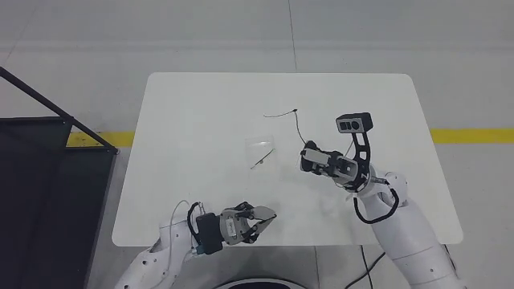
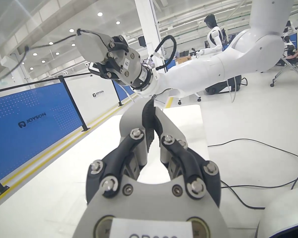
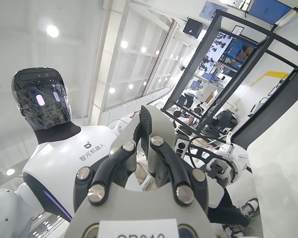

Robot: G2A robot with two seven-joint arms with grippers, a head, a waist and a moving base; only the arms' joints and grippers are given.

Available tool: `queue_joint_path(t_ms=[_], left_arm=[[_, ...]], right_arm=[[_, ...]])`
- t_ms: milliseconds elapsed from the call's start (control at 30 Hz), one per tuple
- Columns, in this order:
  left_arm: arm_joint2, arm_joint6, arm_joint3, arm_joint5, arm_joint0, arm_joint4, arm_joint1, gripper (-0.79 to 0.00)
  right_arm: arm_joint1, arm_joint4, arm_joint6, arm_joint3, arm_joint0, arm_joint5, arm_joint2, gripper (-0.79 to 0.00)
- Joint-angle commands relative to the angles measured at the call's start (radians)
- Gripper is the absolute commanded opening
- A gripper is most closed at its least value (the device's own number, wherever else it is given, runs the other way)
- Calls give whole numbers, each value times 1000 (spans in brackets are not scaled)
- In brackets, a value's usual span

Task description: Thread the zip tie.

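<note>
Our right gripper [image 1: 308,157] was clenched on one end of the zip tie [image 1: 281,113]. It held the thin black strip up over the white table [image 1: 201,193], a bit right of the middle. From the gripper the strip ran away from us. Then it bent at a tiny dark knob and pointed off to the left. We could not tell if that knob was the little lock.

Our left gripper [image 1: 269,216] hung near the front edge of the table, well apart from the strip. Its fingers [image 2: 132,117] were pressed together with nothing between them.

We thought the step in hand was to bring the left gripper over to catch the loose end. To do that well, it needed to open first. Then it needed to come in slowly from the side, because the strip looked thin and bendy and could flick away at a bump. A pinch close to the tip seemed best, so the tip would be stiff and easy to aim. The right gripper had to hold tight and steady so the lock would not turn. The tip had to go straight at the hole, not at a slant.

A small clear bag [image 1: 261,142] lay on the table between the two grippers, with a thin little piece [image 1: 261,161] in or on it. We judged it best to pass above both and not brush them.
</note>
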Motion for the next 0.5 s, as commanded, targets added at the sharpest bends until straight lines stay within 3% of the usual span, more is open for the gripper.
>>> queue_joint_path(t_ms=[0,100,200,267,433,467], left_arm=[[0,3,2,5,-2,-5,3,-785],[0,6,4,25,-2,-34,4,-785],[-2,3,4,50,-6,-66,4,-603],[-2,1,5,77,-8,-99,2,-576],[-13,-26,9,133,-14,-213,-4,-366],[-19,-35,11,148,-13,-244,-6,-151]], right_arm=[[-2,-3,0,-2,-2,0,2,-785],[-4,-16,6,-5,-2,6,0,-785],[-5,-37,17,-6,0,17,-3,-785],[-5,-56,24,-6,2,24,-5,-785],[0,-151,19,-7,-1,19,1,-785],[2,-186,16,-12,-3,16,4,-785]])
